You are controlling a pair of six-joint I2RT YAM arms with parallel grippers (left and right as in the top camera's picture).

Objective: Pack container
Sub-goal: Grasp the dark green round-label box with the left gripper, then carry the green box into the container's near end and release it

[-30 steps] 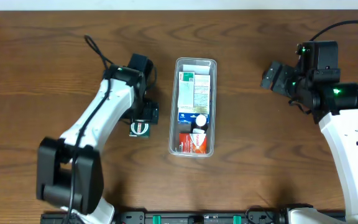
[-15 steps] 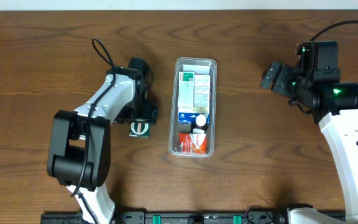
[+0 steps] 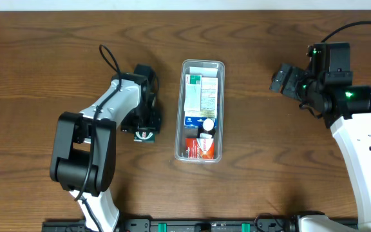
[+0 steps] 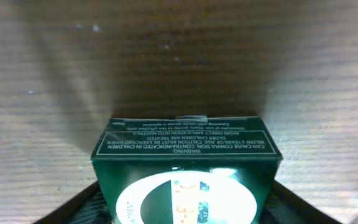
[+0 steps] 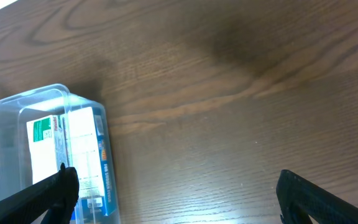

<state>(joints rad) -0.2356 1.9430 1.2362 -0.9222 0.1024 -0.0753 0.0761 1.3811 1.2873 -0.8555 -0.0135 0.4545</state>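
Observation:
The clear, long container (image 3: 180, 138) lies at the table's middle and holds a white-and-green box (image 3: 201, 93), a blue box (image 3: 192, 120) and a red box (image 3: 200, 147). A dark green box (image 3: 146, 135) lies on the table left of it. My left gripper (image 3: 145, 124) is down over this box. In the left wrist view the green box (image 4: 185, 155) fills the space between the open fingers (image 4: 185, 208), which flank its sides. My right gripper (image 3: 281, 78) is open and empty, far right of the container. The right wrist view shows the container's end (image 5: 17, 115) beside its fingers (image 5: 179, 199).
A small white-capped bottle (image 3: 208, 124) lies in the container between the blue and red boxes. The wood table (image 3: 269, 161) runs to a pale edge at the back. A black rail (image 3: 205, 225) lines the front edge.
My left arm has shifted and its gripper has come down closer over the green box, covering more of it. The box, the container and the right arm have not moved.

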